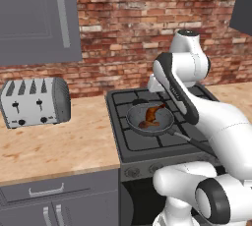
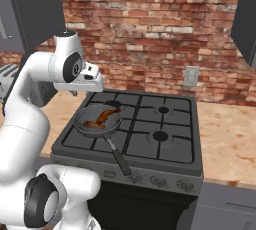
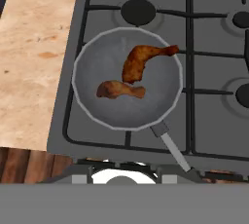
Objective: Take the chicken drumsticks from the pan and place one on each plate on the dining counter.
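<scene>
Glossy white arm (image 1: pixel 216 122) of rounded, tubular segments; dark grey rings at the joints and a dark band along one link (image 1: pixel 177 92); round dark-capped joint (image 2: pixel 42 199) near the base

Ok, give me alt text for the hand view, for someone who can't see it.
Looking down on a round dark pan holding two brown chicken drumsticks, nearly touching, on a grey stove. The pan's handle points toward the camera; a wooden worktop lies left.

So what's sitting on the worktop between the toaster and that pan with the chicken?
Nothing: in the left base view, bare wooden worktop and then stove grate separate the toaster from the pan.
</scene>
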